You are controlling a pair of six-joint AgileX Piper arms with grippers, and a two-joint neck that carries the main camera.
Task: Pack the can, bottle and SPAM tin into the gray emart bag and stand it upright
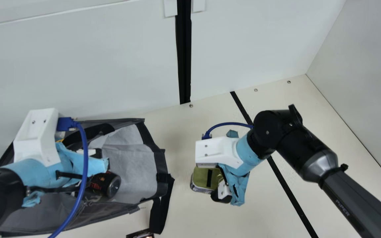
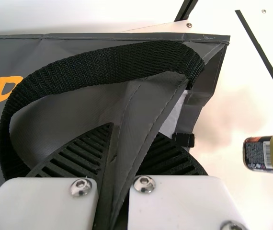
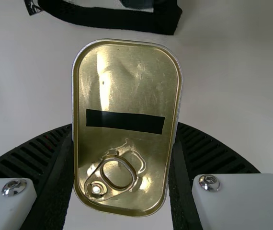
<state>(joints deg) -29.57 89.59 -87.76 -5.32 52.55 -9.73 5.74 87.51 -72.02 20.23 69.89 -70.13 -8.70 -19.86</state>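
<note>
Right wrist view is showing a rectangular metal SPAM tin (image 3: 127, 91), its rounded gold lid carrying a ring pull (image 3: 112, 177) near one end and a black strip (image 3: 125, 121) across the middle. On its side, a dark printed label (image 2: 260, 152) is facing the left wrist view and bearing a pale barcode-like patch. In the main view the tin is hanging to the right of a gray fabric bag (image 1: 111, 210); it is not touching the cream worktop (image 1: 243, 218). My right pincer (image 1: 222, 192) is gripping it by its long sides, opened to its width. The bag is lying on its side at the left, its mouth facing right; its outside is displaying orange and white print. A black cylindrical can (image 1: 106, 183) with red markings is lying inside, its metal end pointing right. My left pincer (image 1: 94, 166) is pinching the bag's gray wall, closed down to its thin fabric.
</note>
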